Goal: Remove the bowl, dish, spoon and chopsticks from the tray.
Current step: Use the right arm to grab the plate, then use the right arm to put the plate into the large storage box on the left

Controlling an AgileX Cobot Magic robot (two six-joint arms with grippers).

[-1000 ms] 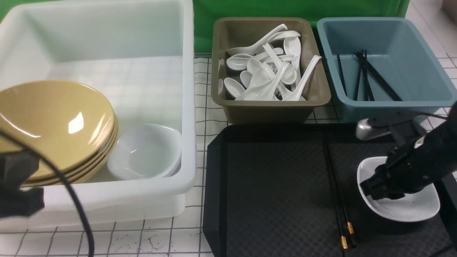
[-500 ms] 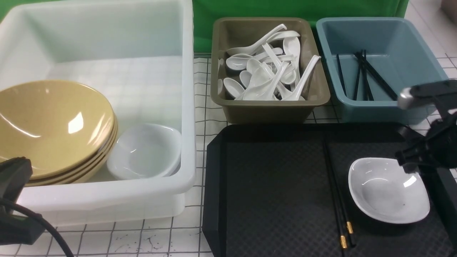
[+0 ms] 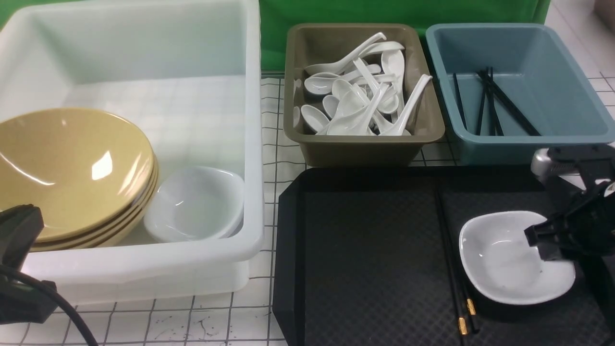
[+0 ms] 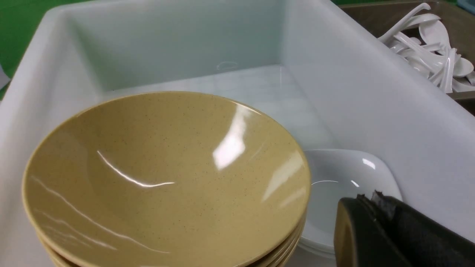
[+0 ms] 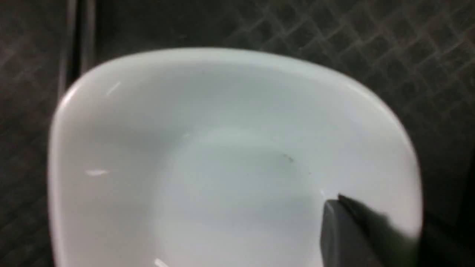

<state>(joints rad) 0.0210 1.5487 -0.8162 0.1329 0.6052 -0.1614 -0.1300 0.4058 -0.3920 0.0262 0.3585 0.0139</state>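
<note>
Well, over on the left, the left gripper [image 3: 20,274] sits low in front of the white tub [image 3: 254,144], and it is closed. Inside the tub the yellow bowl [image 3: 72,168] lies on top of a stack of bowls like it, with some white dishes [image 3: 197,202] just beside them. Next comes the olive bin [image 3: 355,149], full of white spoons [image 3: 360,96]; no spoon is left on the black tray [image 3: 365,250]. On the tray the black chopsticks [image 3: 449,250] lie side by side. Just to their right sits the small white dish [image 3: 504,259]. The right gripper [image 3: 547,238] is at the dish's right edge. In the right wrist view one finger [image 5: 352,230] is inside the dish against its wall, but the other finger is hidden, so I cannot tell if it is squeezing yet. The job now looks like picking up this dish. To do it well, one finger should be inside the edge and one outside, and they should pinch hard, because the dish is shiny and could slip. Then it should go straight up and stay flat, so it does not bump the chopsticks. After that it needs to go high over the tub's wall and come down softly on the white dishes. The chopsticks look meant for the blue bin [image 3: 509,144] behind.
</note>
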